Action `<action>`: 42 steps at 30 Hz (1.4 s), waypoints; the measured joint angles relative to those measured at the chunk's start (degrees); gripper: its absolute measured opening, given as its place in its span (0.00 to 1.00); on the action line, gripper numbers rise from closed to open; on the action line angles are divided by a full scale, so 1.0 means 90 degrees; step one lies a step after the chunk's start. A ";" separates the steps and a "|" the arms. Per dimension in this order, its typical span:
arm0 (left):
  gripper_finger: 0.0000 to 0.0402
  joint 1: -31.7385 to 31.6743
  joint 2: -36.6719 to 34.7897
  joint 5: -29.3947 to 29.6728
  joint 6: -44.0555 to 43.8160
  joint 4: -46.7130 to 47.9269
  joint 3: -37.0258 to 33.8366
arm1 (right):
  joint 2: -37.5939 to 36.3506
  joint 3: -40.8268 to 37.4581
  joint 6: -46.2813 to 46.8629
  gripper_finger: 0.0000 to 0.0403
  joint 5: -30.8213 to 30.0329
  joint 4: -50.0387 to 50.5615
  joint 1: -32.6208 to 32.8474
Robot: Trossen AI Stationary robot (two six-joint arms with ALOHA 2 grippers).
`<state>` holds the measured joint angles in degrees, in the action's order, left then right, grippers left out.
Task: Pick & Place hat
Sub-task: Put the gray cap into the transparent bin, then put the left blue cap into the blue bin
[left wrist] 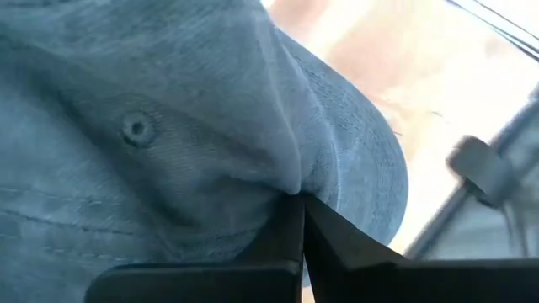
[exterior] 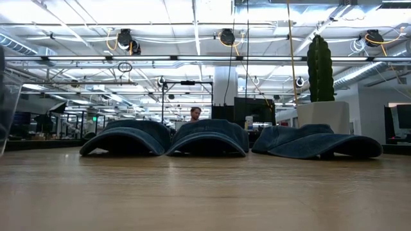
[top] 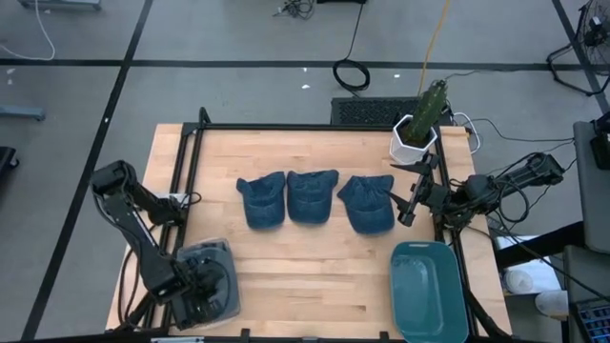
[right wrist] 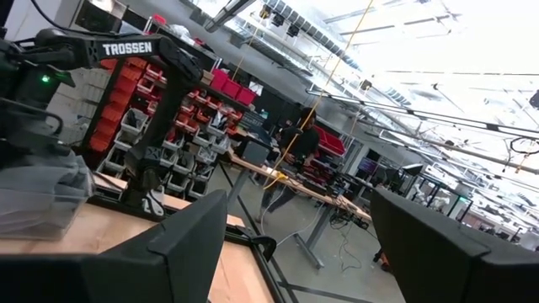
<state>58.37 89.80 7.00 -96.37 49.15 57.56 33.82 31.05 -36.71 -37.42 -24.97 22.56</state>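
My left fingers [left wrist: 299, 220]: pressed together on a pinch of grey-blue cloth, the crown of a hat [left wrist: 168, 126] that fills nearly everything ahead of them; its small top button sits just beyond the pinch.

Where that hat is: in the high view a grey hat [top: 212, 274] lies at my left fingers [top: 195, 286], near the front left corner of the surface [top: 315, 257], well apart from the others.

My right fingers [right wrist: 299, 244]: wide apart with nothing between them, hanging at the right edge of the surface just beside the nearest blue hat [top: 367, 202].

Other hats: three blue ones in a row mid-surface, that one plus the middle hat [top: 313, 195] and the left hat [top: 262, 200], brims touching or nearly so.

Likely goal: the teal bin [top: 429, 291], on my right fingers' side, holds nothing I can see.

How it will handle: I judge it light and soft; the crown folds under a pinch and will sag and swing, while the brim is stiffer. A deep bite of crown cloth should hold, a thin fold may slip.

Hard to make out: how much cloth my left fingers have, and whether the hat rests on the surface or is lifted; the low view shows neither it nor my arms.
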 joint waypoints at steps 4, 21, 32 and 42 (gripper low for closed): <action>0.00 -0.0037 0.0052 -0.0112 0.0495 0.0365 0.0447 | 0.0000 0.0000 0.0000 0.69 0.0001 -0.0003 0.0000; 0.01 -0.0490 0.0022 0.2000 0.2943 0.2725 0.3080 | 0.0000 0.0000 0.0000 0.69 0.0000 0.0000 -0.0001; 0.01 -0.2808 0.0017 0.1900 0.9194 -0.0056 0.3247 | -0.0002 0.0000 0.0000 0.69 -0.0001 0.0000 -0.0001; 0.01 -0.5347 -0.0636 0.0000 1.1260 -0.1686 0.2844 | -0.0001 0.0000 0.0000 0.69 0.0001 0.0000 0.0000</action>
<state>10.24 84.07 6.99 4.97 33.97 83.16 33.82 31.05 -36.71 -37.41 -24.97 22.56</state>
